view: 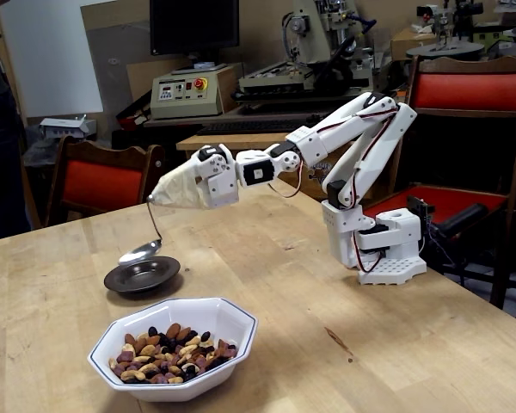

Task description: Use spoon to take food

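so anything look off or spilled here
Nothing is spilled: the food sits inside the white bowl, and the table around it looks clean. One oddity: the gripper is wrapped in pale tape or cloth that hides its jaws, and the spoon hangs from it above the dark saucer.

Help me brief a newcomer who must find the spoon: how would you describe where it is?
Start at the white arm on the wooden table. Its taped fingers point left, and the spoon hangs from them. It is thin shiny metal, hovering just above the dark saucer, behind the white bowl of nuts.
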You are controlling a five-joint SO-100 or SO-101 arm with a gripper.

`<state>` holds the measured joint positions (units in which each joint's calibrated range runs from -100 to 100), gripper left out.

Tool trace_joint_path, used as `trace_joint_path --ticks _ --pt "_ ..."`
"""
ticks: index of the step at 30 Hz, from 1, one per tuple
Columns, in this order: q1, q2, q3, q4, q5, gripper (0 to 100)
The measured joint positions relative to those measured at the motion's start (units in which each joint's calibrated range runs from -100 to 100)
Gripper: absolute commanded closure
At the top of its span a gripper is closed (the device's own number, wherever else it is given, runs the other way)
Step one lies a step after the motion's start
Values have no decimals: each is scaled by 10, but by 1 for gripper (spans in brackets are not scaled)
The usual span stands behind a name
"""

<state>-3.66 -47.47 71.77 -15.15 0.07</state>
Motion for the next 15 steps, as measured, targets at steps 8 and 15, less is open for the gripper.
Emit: trace_joint_path --ticks 8,15 --pt "0 0 27 0 0 95" --pt "0 0 27 -26 0 96"
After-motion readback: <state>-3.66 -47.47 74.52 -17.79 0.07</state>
